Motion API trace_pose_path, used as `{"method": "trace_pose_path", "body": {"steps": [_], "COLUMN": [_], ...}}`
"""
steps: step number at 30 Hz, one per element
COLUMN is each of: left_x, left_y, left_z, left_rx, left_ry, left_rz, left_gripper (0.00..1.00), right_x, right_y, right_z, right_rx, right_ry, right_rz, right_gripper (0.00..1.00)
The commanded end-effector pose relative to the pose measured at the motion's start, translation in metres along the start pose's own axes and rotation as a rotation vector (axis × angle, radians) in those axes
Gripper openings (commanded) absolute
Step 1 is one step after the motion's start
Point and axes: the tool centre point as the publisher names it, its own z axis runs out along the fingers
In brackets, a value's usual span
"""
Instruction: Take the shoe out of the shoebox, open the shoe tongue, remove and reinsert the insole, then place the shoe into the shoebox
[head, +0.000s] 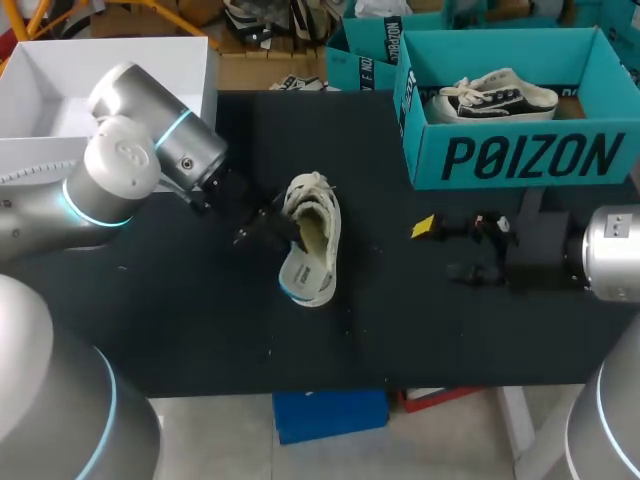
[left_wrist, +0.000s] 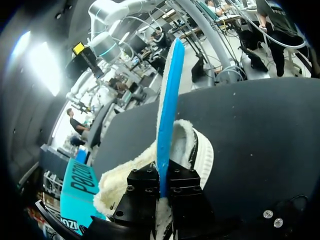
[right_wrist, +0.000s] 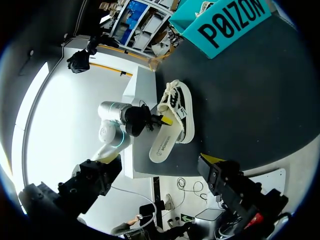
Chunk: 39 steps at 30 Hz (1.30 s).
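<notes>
A cream low-top shoe (head: 322, 215) with fleece lining lies on the black table (head: 200, 320), a little left of the middle. Its insole (head: 308, 272), white on top and blue underneath, sticks partly out of it towards the front edge. My left gripper (head: 272, 228) comes in from the left and is shut on the insole. In the left wrist view the insole (left_wrist: 167, 100) stands on edge between the black fingers (left_wrist: 145, 181), above the shoe (left_wrist: 202, 160). My right gripper (head: 445, 250) stands open to the right of the shoe, holding nothing. The right wrist view shows shoe (right_wrist: 180, 107) and insole (right_wrist: 162, 145) ahead of it.
The teal shoebox (head: 520, 155) stands at the back right with a second, black-and-white shoe (head: 495, 97) inside. A white open box (head: 100, 60) sits at the back left. Bare black table lies in front of the shoe and between the two arms.
</notes>
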Motion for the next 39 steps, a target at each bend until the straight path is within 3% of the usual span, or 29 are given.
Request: {"method": "trace_pose_path", "body": {"steps": [1, 4, 6, 19, 30, 31, 32, 39], "left_x": [-0.003, -0.008, -0.009, -0.001, 0.006, 0.006, 0.006, 0.005], "left_y": [0.000, -0.005, -0.009, -0.043, -0.050, -0.050, -0.049, -0.047], "left_z": [0.001, -0.005, -0.008, -0.014, -0.002, -0.002, -0.002, -0.003], "left_rx": [-0.005, -0.008, -0.007, 0.028, 0.081, 0.084, 0.087, 0.086], "left_ry": [-0.002, -0.015, -0.021, 0.044, 0.124, 0.127, 0.131, 0.127], "left_rz": [0.002, 0.013, 0.020, 0.060, 0.070, 0.070, 0.072, 0.087], "left_gripper": [0.40, 0.49, 0.50, 0.42, 0.22, 0.06, 0.00, 0.00], "right_x": [0.000, 0.000, 0.000, 0.000, 0.000, 0.000, 0.000, 0.000], "right_y": [0.000, 0.000, 0.000, 0.000, 0.000, 0.000, 0.000, 0.000], "right_z": [0.000, 0.000, 0.000, 0.000, 0.000, 0.000, 0.000, 0.000], "right_rx": [0.001, 0.001, 0.001, 0.001, 0.001, 0.001, 0.001, 0.001], "right_ry": [0.001, 0.001, 0.001, 0.001, 0.001, 0.001, 0.001, 0.001], "right_rz": [0.000, 0.000, 0.000, 0.000, 0.000, 0.000, 0.000, 0.000], "right_gripper": [1.00, 1.00, 1.00, 1.00, 1.00, 1.00, 1.00, 1.00]}}
